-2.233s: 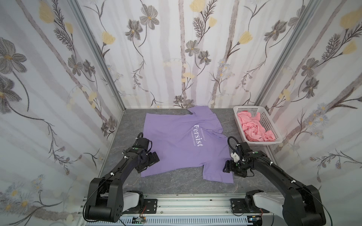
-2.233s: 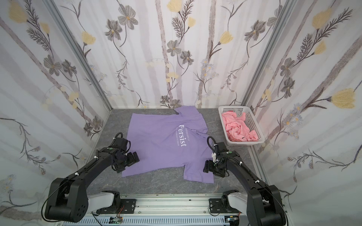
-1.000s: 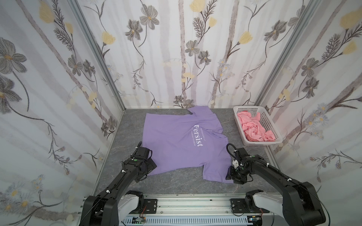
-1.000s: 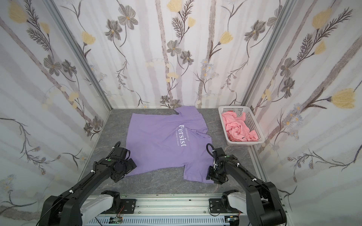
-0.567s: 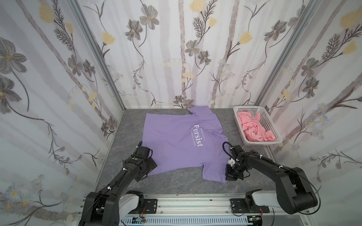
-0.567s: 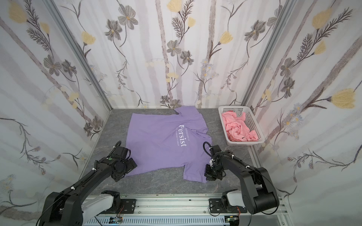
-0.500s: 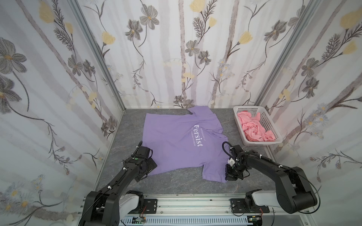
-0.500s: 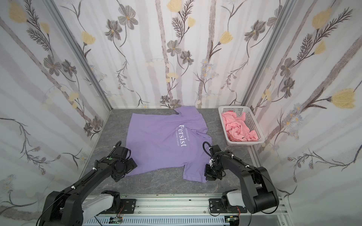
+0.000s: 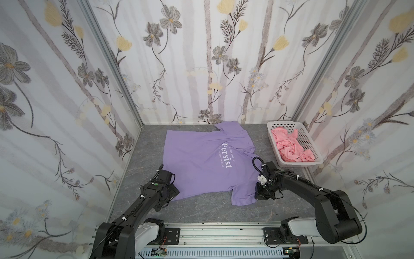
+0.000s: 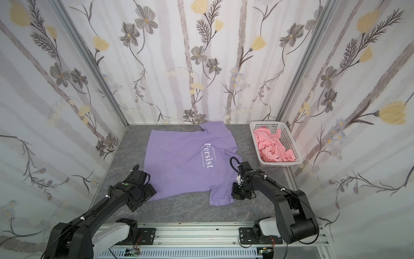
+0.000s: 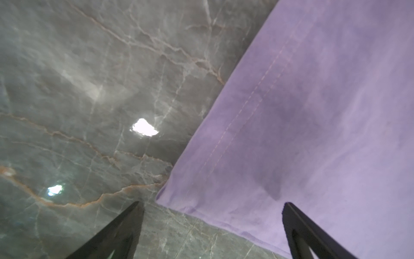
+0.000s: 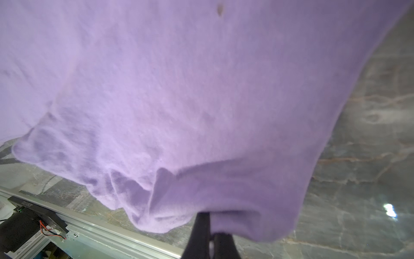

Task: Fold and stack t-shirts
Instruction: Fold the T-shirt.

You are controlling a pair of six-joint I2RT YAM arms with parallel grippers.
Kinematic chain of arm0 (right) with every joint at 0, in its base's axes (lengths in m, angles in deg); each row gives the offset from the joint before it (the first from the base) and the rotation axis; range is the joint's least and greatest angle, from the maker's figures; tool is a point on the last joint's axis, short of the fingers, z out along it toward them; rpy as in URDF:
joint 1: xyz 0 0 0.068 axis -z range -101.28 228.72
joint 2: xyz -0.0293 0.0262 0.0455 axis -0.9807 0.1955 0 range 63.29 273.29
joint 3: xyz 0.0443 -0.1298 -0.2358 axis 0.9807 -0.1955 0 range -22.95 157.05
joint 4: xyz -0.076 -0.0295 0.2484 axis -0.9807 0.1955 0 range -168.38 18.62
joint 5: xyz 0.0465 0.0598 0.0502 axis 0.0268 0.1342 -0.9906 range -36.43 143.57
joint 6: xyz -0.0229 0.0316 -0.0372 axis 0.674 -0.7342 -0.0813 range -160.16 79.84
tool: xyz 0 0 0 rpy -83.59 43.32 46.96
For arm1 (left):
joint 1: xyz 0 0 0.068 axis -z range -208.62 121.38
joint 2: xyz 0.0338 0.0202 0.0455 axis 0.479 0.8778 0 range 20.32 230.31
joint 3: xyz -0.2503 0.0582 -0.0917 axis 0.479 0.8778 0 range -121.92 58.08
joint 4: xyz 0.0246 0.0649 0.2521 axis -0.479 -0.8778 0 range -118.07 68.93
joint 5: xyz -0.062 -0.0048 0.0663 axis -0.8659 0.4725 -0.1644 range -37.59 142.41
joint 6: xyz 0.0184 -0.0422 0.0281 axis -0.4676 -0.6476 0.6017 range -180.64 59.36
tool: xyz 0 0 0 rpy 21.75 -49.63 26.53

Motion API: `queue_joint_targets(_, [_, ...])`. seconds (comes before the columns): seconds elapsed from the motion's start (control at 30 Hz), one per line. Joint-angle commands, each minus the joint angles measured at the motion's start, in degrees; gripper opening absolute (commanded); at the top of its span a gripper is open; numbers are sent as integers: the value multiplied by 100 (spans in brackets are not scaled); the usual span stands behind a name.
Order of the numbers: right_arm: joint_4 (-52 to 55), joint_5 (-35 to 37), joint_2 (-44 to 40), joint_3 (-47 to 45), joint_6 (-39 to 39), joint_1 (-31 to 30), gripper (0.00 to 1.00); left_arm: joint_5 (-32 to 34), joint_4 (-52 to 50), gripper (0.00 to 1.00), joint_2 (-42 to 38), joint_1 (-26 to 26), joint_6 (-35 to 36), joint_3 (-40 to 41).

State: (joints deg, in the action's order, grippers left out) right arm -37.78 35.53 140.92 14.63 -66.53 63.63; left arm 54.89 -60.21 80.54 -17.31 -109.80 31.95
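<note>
A lavender t-shirt (image 9: 201, 161) (image 10: 183, 163) with white lettering lies spread flat on the grey marble table, in both top views. My left gripper (image 9: 171, 191) (image 11: 211, 208) stands open at the shirt's near-left hem corner. One fingertip (image 11: 134, 213) is over bare table and its mate is over the cloth (image 11: 313, 112). My right gripper (image 9: 257, 194) (image 12: 210, 224) is shut on the edge of the near-right sleeve, and the cloth (image 12: 179, 89) bunches just above the jaws. A salmon-pink garment (image 9: 291, 148) (image 10: 273, 148) lies crumpled in a basket.
The white perforated basket (image 9: 284, 122) (image 10: 268, 122) stands at the back right, beside the right wall. Flower-papered walls close in three sides. An aluminium rail (image 9: 212, 233) with both arm bases runs along the front edge. Bare marble (image 9: 212, 208) lies between shirt and rail.
My right gripper has slid in onto the sleeve edge and shut on it. The left gripper stays open at the hem corner, a little lower and nearer the front edge.
</note>
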Motion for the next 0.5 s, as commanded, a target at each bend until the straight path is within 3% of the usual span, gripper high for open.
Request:
queue_joint_targets(0.0, [65,-120,-59,-4,75,-14,0,187,-162,100,-64,3,-234,64])
queue_joint_targets(0.47, [169,-279,130,175,330,-18,0,378,281,79,-266,11,-323,411])
